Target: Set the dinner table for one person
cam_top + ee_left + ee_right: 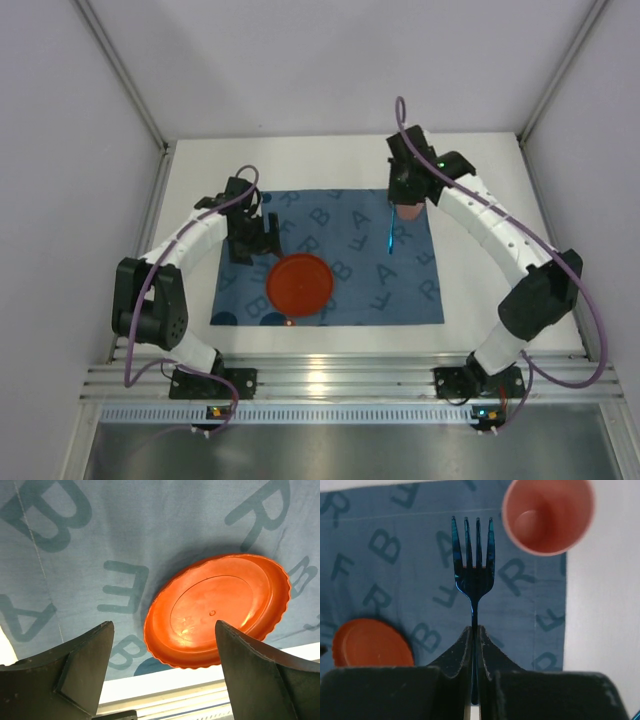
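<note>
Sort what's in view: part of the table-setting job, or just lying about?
Job: plate; fork, clamped in the right gripper; cup; table.
Just there: mat, lying under the plate; rail along the near edge.

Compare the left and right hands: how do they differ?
The left hand is open and empty; the right hand is shut on the blue fork. The left hand hangs by the orange plate, the right hand by the pink cup. Both are above the mat.
</note>
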`<state>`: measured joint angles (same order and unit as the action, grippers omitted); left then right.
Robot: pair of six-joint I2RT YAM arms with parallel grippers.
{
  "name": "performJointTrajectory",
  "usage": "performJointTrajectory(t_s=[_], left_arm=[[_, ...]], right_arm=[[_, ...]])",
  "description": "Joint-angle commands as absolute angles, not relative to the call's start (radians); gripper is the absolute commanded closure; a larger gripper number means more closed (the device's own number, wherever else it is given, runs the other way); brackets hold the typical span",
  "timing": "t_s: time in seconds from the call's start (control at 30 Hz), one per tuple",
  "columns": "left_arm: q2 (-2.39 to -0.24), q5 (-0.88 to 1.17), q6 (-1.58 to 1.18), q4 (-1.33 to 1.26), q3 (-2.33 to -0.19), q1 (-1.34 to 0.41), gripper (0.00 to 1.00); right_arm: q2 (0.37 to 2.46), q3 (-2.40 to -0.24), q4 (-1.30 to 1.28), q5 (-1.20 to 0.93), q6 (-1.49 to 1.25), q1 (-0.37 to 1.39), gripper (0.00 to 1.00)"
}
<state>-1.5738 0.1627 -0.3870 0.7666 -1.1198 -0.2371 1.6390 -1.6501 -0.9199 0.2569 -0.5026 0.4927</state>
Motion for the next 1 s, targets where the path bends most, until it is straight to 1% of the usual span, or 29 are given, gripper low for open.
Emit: performJointTrajectory(t_s=[0.0,0.13,0.2,0.47,0.67,0.8,0.83,0.9,0.93,0.97], left_arm=[[-1.545,0.137,-0.387,0.796,-1.161,-0.233,0.12],[-1.534,0.144,-0.399,0.787,-1.126,-0.232,0.13],[-1.525,0.158,-0.410,0.772,-1.102,-0.232,0.14],[-1.545,0.179,-0.429,0.686,-0.999,-0.232,0.18],[-1.595,0.222,-0.443,0.623,-0.977,-0.232,0.23],[-1.626,0.239,-0.449,0.598,-0.979,-0.233,0.28],[-1.632,0.241,-0.449,0.592,-0.982,-0.233,0.33],[-1.654,0.252,-0.449,0.588,-0.989,-0.233,0.37],[-1.661,0.255,-0.448,0.581,-0.989,-0.233,0.43],[-1.672,0.255,-0.448,0.578,-0.992,-0.233,0.45]], right_arm=[[1.681,-1.663,-0.959,0.255,-0.531,0.584,1.00],[1.715,-1.520,-0.848,0.147,-0.549,0.598,1.00],[1.746,-1.462,-0.815,0.137,-0.543,0.600,1.00],[1.842,-1.391,-0.753,0.207,-0.528,0.603,1.00],[1.850,-1.353,-0.747,0.241,-0.540,0.603,1.00],[1.855,-1.373,-0.733,0.223,-0.532,0.603,1.00],[1.853,-1.381,-0.733,0.206,-0.531,0.604,1.00],[1.844,-1.411,-0.738,0.192,-0.528,0.604,1.00],[1.841,-1.423,-0.739,0.187,-0.526,0.607,1.00],[1.841,-1.448,-0.744,0.184,-0.525,0.606,1.00]])
